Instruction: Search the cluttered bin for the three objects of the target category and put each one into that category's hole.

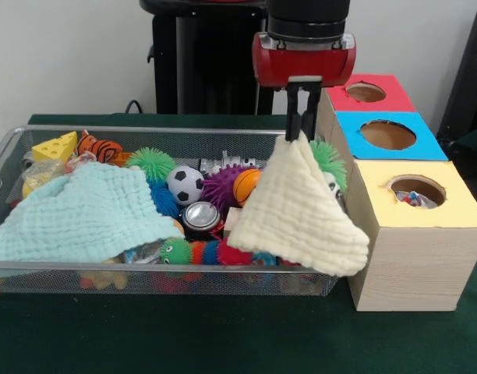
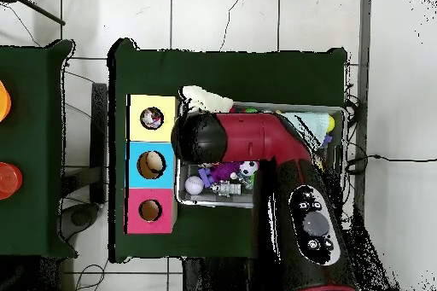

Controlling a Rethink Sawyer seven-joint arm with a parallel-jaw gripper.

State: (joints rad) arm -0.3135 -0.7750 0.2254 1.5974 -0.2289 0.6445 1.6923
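Your gripper [image 1: 302, 134]: jaws clenched on the top corner of a cream cloth [image 1: 297, 209], lifted at the bin's [image 1: 145, 274] right end.
Cloth's lower corner hangs over the bin rim, against the yellow box [image 1: 419, 243].
Blue box [image 1: 387, 135] and red box [image 1: 369, 93] sit behind it.
A mint cloth [image 1: 83, 214] lies over the toys on the left; a soccer ball [image 1: 185, 185] shows mid-bin.

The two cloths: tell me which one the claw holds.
The cream cloth, pinched by its top corner and hanging over the bin's end; the pale blue cloth lies flat.
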